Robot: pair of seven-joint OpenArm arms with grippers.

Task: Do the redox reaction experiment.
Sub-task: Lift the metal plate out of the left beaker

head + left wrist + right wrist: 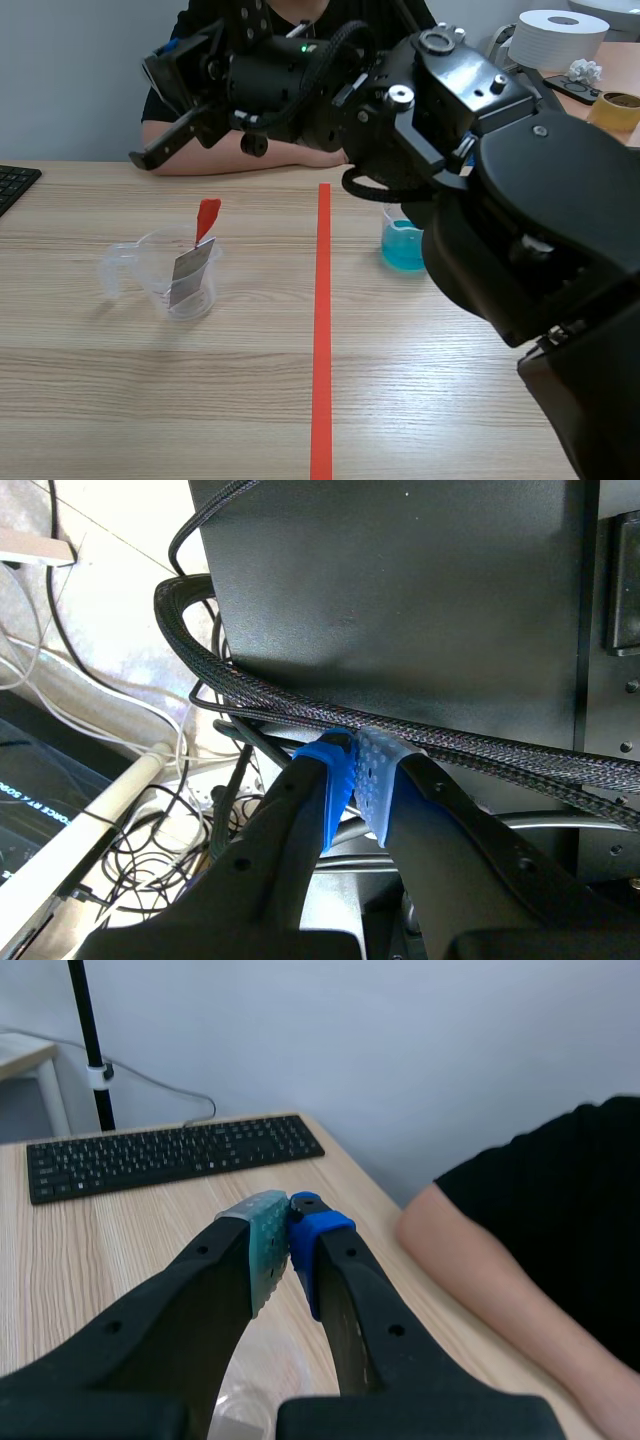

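Left end effector (355, 770): clenched on nothing, facing a black housing (400, 580) and braided cables (300, 705). Right end effector (289, 1222): also clenched, empty, above the left half of the light wooden worktop (250, 400). A clear plastic measuring cup (165, 275) stands there, with a grey metal strip with red tip (193, 268) leaning inside. A small clear beaker of blue liquid (402, 248) stands just right of the red tape line, toward the far edge.

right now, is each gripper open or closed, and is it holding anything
left gripper: closed, pads touching, holding nothing
right gripper: closed, pads touching, holding nothing
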